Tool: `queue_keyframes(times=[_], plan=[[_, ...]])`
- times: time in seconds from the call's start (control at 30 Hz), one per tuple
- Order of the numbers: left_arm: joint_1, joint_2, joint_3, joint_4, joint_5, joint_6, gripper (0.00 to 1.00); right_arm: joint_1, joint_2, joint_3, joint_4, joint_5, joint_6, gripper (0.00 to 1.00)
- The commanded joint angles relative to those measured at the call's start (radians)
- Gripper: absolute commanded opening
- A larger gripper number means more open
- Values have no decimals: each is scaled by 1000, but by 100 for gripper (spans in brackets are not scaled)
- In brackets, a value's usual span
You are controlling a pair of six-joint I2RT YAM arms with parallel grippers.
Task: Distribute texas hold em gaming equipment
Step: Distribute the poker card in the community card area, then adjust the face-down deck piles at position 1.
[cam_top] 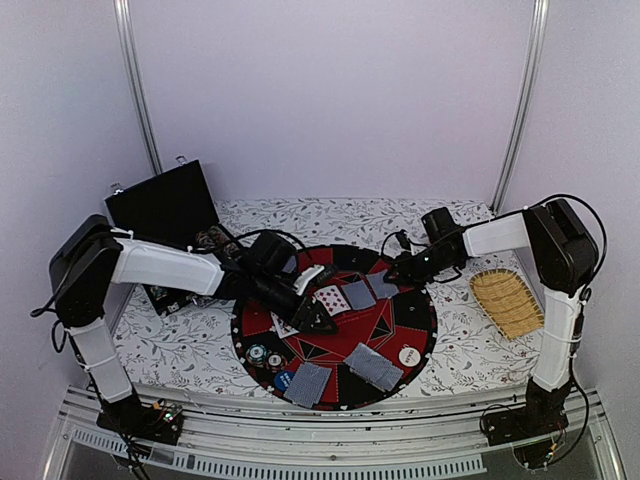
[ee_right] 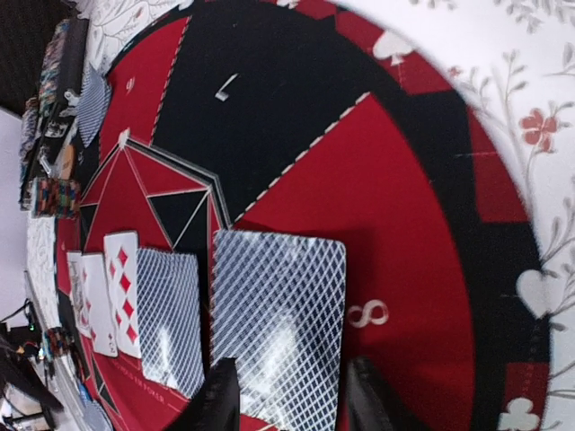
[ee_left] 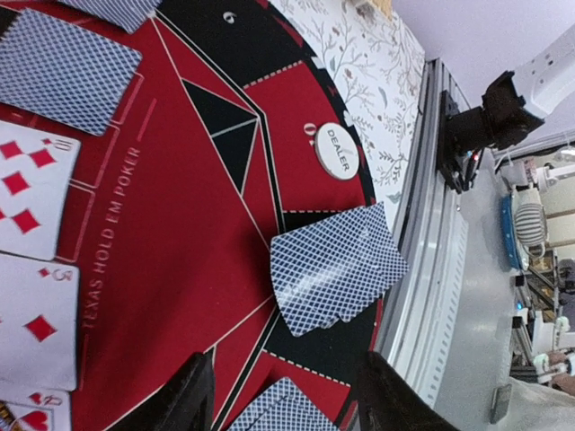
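Near my edge of the dark red plate (cam_top: 420,318), a face-down pair (cam_top: 373,366) likely marks a seat beside the white button (ee_left: 336,150) reading DEALER. Mid-plate, by TEXAS HOLD EM POKER lettering, the left gripper (cam_top: 318,318) hovers spread, empty, over face-up diamonds (ee_left: 36,328). Farther, the right gripper (ee_right: 292,395) stands spread above a face-down card (ee_right: 278,314).

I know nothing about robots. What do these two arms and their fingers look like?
The left arm and right arm match: white tubular segments, bulky black joints, thin black cables looping alongside. Each ends in two blunt black fingers. Both rise from black bases on a slotted metal rail.
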Motion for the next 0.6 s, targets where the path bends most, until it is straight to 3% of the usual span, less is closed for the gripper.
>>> queue_keyframes(times=[0.0,0.1,0.23,0.37,0.5,0.57], plan=[[-70,81,63,-42,-7,10,55,1,-71,48,-125,137,-64,48],[-87,115,86,-44,-9,6,49,64,-189,38,-245,326,-93,55],[-90,123,95,-47,-31,6,38,183,-354,-58,-369,465,-76,56],[-90,119,102,-74,-78,16,34,309,-533,-208,-459,503,39,42],[-91,143,136,-131,-150,30,26,443,-624,-348,-516,422,215,10],[-91,158,149,-153,-176,32,23,519,-641,-378,-567,431,286,4]])
